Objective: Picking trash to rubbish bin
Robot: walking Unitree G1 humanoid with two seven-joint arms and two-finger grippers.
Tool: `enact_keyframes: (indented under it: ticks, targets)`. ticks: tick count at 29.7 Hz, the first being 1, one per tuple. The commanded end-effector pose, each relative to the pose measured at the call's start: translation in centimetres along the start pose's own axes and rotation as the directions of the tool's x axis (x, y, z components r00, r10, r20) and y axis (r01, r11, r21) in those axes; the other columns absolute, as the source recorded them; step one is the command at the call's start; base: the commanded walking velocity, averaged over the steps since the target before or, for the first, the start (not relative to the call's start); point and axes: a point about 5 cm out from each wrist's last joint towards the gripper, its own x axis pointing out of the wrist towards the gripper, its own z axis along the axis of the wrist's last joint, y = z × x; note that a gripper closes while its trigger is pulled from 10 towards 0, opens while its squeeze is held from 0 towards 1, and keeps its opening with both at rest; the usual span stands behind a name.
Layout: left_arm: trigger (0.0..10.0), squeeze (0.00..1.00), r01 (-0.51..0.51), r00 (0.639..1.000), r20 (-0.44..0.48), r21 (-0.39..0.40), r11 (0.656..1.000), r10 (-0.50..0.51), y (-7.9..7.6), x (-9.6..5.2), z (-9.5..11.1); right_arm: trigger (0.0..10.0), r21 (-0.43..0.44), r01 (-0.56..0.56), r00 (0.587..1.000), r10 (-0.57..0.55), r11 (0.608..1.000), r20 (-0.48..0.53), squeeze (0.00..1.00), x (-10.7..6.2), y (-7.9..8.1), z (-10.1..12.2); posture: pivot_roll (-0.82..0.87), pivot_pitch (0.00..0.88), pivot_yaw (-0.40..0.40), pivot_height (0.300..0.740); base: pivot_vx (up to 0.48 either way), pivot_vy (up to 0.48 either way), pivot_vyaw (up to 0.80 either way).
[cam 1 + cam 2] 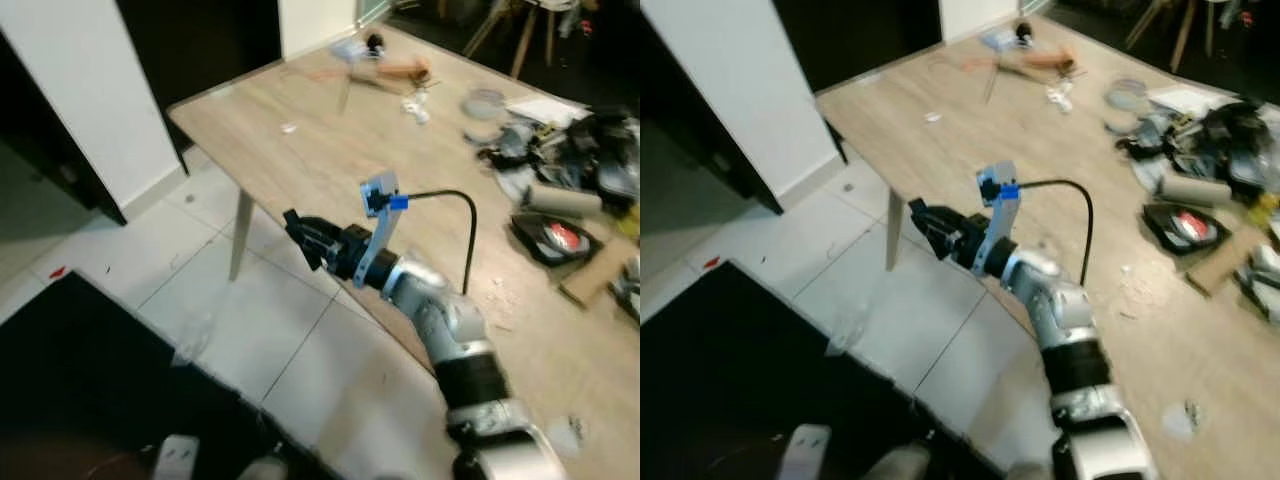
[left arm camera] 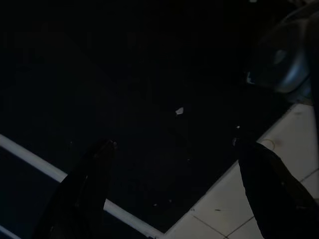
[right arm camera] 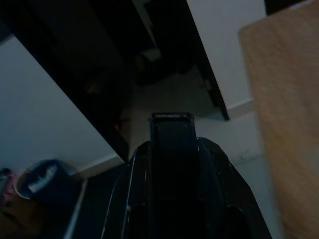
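While views blur | right claw (image 1: 292, 222) closed, empty, beside table (image 1: 300, 150) edge | left claw (image 2: 172, 149) open.

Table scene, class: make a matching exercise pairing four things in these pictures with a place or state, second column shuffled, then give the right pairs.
Things:
1. right claw
2. left claw
3. wooden table
4. pile of clutter

Places or states:
A. fingers spread wide over a dark floor area
B. heaped on the table's far right side
C. fingers closed together, reaching past the table's edge over the white tiles
D. stands on the tiled floor on a pale leg

Pairs: 1-C, 2-A, 3-D, 4-B
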Motion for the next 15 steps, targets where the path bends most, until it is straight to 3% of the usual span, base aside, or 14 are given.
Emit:
enact_keyframes:
  ticks: [1,15]
  targets:
    - [10.0,0.00,0.007,1.000,-0.025,0.005,1.000,-0.007,-0.27,-0.11,-0.74,10.0,-0.005,0.085,0.996,-0.085,0.996,-0.004,0.00,-0.78,-1.37,-0.24,-0.09,0.087,0.011,0.740,0.000,0.000,0.00]
    - [10.0,0.00,0.020,0.999,-0.027,0.009,1.000,-0.019,-0.34,-0.12,-0.82,10.0,-0.006,0.071,0.997,-0.071,0.997,-0.003,0.00,-0.79,-1.26,-0.35,-0.09,0.085,0.010,0.740,0.000,0.000,0.00]
